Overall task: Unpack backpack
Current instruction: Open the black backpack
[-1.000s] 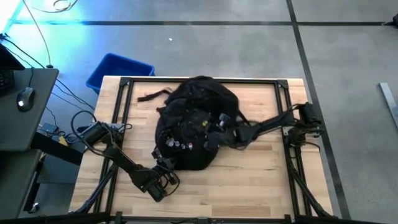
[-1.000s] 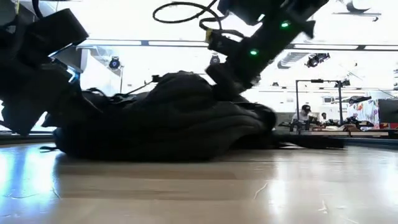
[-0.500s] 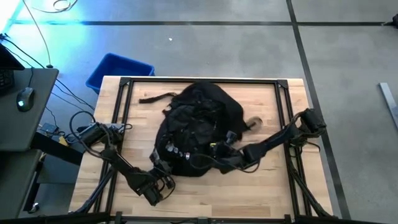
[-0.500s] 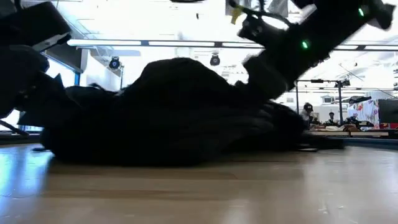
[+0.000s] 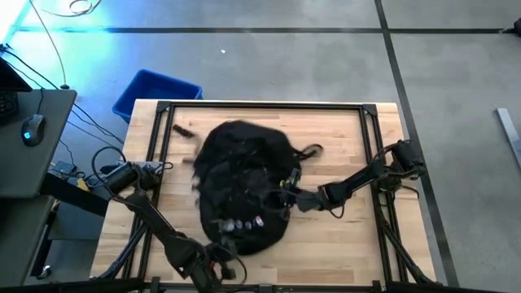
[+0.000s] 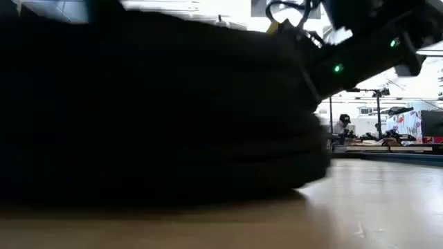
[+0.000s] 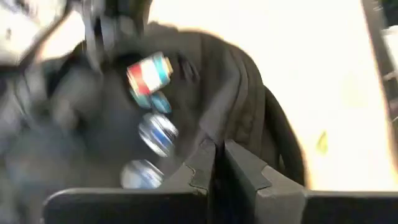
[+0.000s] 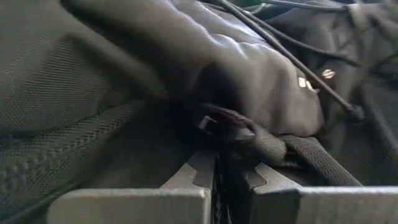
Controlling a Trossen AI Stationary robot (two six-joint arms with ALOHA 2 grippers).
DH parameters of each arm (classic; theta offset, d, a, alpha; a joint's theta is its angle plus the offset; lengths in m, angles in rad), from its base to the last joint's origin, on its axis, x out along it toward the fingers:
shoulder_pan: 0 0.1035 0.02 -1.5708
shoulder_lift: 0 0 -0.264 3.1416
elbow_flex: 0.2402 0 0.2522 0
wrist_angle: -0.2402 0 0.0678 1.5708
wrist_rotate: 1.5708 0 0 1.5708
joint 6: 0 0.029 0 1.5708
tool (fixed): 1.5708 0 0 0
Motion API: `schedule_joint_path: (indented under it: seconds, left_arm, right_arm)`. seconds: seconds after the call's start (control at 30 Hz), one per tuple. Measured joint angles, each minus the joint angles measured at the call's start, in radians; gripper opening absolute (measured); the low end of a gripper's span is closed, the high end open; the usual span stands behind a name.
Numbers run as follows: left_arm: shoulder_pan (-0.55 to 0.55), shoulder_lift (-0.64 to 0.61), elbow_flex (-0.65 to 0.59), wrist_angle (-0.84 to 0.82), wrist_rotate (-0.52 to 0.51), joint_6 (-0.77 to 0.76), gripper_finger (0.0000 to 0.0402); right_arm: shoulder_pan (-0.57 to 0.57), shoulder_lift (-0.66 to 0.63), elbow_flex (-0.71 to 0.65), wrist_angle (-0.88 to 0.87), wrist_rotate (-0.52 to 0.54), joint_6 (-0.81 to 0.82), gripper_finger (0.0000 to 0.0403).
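The black backpack (image 5: 244, 187) lies flat on the wooden table, its row of coloured pins (image 5: 244, 224) toward the near edge. In the low view the backpack (image 6: 152, 111) fills most of the picture. My left gripper (image 5: 218, 262) is at the backpack's near end, by the table's near edge; in its wrist view the left gripper (image 7: 219, 163) is shut against the dark cloth beside the pins (image 7: 149, 71). My right gripper (image 5: 285, 195) is at the backpack's right side, shut on a black loop. My left gripper has its fingertips (image 7: 205, 155) closed on a fold of the backpack's cloth (image 7: 214, 134) at its near end, beside the pins. The fingers come slanting down from the near left. How many layers sit between them is hidden by the fingers. My right gripper pinches a short black loop (image 8: 239, 134) on the backpack's right side between its two fingers. The fingers come nearly level from the table's right. The loop runs from a dark fold of cloth (image 8: 205, 81) into the gap; the backpack rests on the table.
A blue bin (image 5: 155, 91) stands on the floor beyond the table's far left corner. A loose strap (image 5: 309, 150) trails from the backpack toward the right. A black frame (image 5: 370, 130) runs along the table's edges. Bare wood shows at the near right.
My left gripper has gone toward the table's near edge and risen. The backpack has slid with it toward the near edge and turned, its pin row now nearer the edge. My right gripper has moved toward the near edge with the backpack's right side.
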Motion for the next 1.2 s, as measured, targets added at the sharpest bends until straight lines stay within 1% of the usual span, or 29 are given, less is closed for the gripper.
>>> schedule_joint_path:
  seconds: [0.1, 0.13, 0.2, 0.3, 0.37, 0.47, 0.53, 0.63, 0.83, 0.9, 1.0, 1.07, 1.13, 1.2]
  left_arm:
    - [0.047, 0.000, 0.078, -0.017, -0.030, 0.164, 0.0040]
    - [0.071, -0.001, 0.102, -0.026, -0.023, 0.204, 0.0051]
    - [0.116, -0.002, 0.155, -0.076, 0.030, 0.259, 0.0071]
    - [0.175, -0.002, 0.229, -0.172, 0.151, 0.323, 0.0098]
    - [0.214, -0.004, 0.263, -0.265, 0.208, 0.380, 0.0112]
    - [0.286, -0.005, 0.277, -0.419, 0.291, 0.465, 0.0128]
    - [0.332, -0.003, 0.277, -0.496, 0.321, 0.529, 0.0137]
    - [0.385, -0.005, 0.263, -0.506, 0.330, 0.671, 0.0149]
    - [0.470, -0.004, 0.261, -0.493, 0.339, 1.010, 0.0165]
    - [0.507, -0.004, 0.262, -0.484, 0.384, 1.079, 0.0165]
    - [0.569, -0.004, 0.252, -0.447, 0.520, 1.162, 0.0166]
    - [0.600, 0.000, 0.244, -0.421, 0.577, 1.195, 0.0166]
    - [0.621, 0.004, 0.244, -0.420, 0.603, 1.199, 0.0166]
    - [0.621, 0.005, 0.252, -0.468, 0.586, 1.176, 0.0166]
  right_arm:
    - [0.026, 0.000, 0.049, -0.081, -0.001, -0.048, 0.0000]
    - [0.033, 0.000, 0.065, -0.108, 0.001, -0.065, 0.0000]
    - [0.047, 0.000, 0.098, -0.159, 0.003, -0.097, 0.0000]
    - [0.058, 0.000, 0.140, -0.232, 0.009, -0.118, 0.0000]
    - [0.061, 0.000, 0.160, -0.271, 0.015, -0.120, 0.0000]
    - [0.062, 0.000, 0.172, -0.310, 0.013, -0.120, 0.0000]
    - [0.061, 0.000, 0.172, -0.324, 0.004, -0.120, 0.0000]
    - [0.060, 0.000, 0.172, -0.349, -0.017, -0.119, 0.0000]
    - [0.066, 0.000, 0.172, -0.382, -0.007, -0.173, 0.0000]
    - [0.068, -0.001, 0.172, -0.392, 0.002, -0.181, 0.0000]
    - [0.074, -0.001, 0.171, -0.397, 0.008, -0.203, 0.0000]
    - [0.076, -0.001, 0.171, -0.411, 0.007, -0.203, 0.0000]
    - [0.080, -0.003, 0.171, -0.424, 0.018, -0.207, 0.0000]
    - [0.091, -0.004, 0.171, -0.450, 0.055, -0.213, 0.0000]
